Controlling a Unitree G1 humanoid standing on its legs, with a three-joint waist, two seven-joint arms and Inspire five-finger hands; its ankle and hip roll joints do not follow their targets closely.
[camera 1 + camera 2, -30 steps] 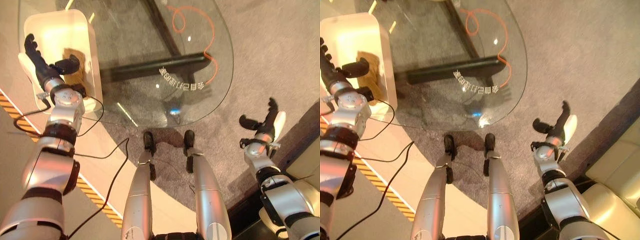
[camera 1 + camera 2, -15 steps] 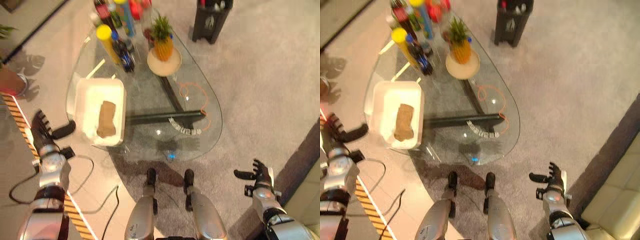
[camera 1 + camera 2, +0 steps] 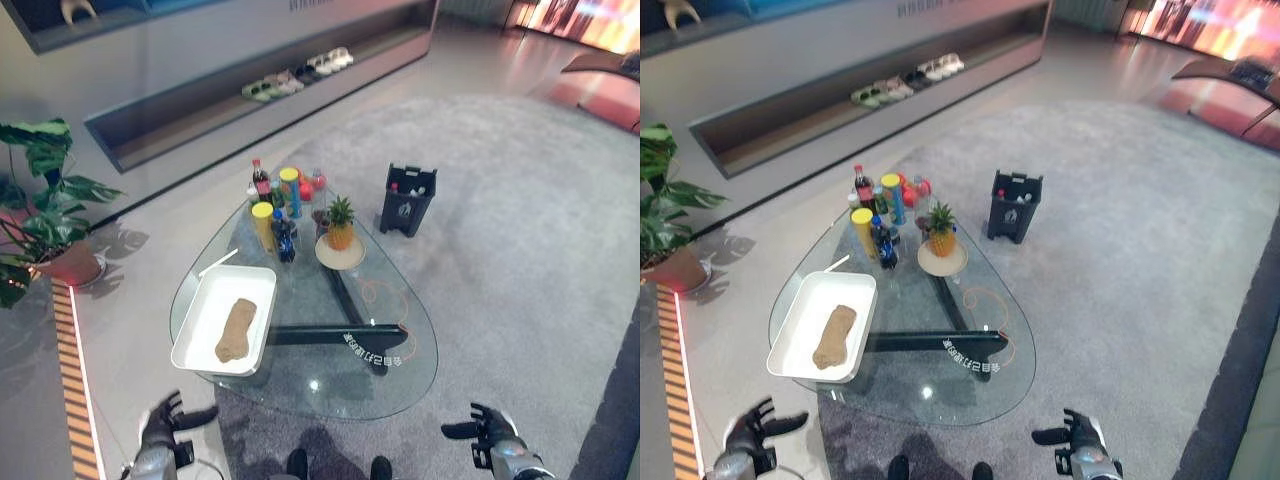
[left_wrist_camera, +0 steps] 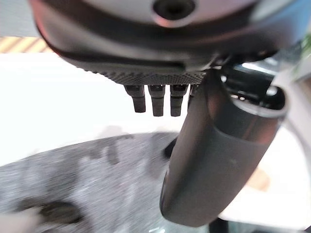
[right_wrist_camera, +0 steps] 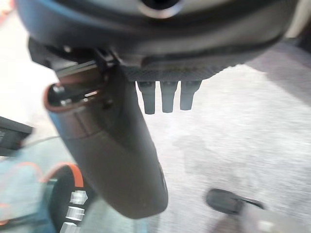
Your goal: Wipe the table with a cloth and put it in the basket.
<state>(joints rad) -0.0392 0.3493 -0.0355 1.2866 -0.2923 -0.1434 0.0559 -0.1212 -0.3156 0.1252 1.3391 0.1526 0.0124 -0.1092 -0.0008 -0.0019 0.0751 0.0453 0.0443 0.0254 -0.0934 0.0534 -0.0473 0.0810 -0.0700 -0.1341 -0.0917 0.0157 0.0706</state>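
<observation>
A brown cloth (image 3: 235, 330) lies inside the white rectangular basket (image 3: 195, 345), which stands on the near left part of the glass table (image 3: 400, 340). The same cloth (image 3: 834, 336) and basket (image 3: 790, 340) appear in the right eye view. My left hand (image 3: 160, 428) hangs low beside the table's near left edge, fingers straight and empty. My right hand (image 3: 490, 438) hangs low at the table's near right, also open and empty. Both hands are well apart from the basket. In the wrist views the left hand (image 4: 218, 160) and the right hand (image 5: 112, 150) hold nothing.
Several bottles and cans (image 3: 275, 205) and a pineapple on a plate (image 3: 340, 235) stand at the table's far end. An orange cord (image 3: 385, 300) lies on the glass. A dark bin (image 3: 407, 198) stands on the grey carpet beyond. A potted plant (image 3: 40, 215) is at the left.
The camera has risen and drawn back, so the whole table and room now show. Both hands are now away from the basket; the cloth stays in it.
</observation>
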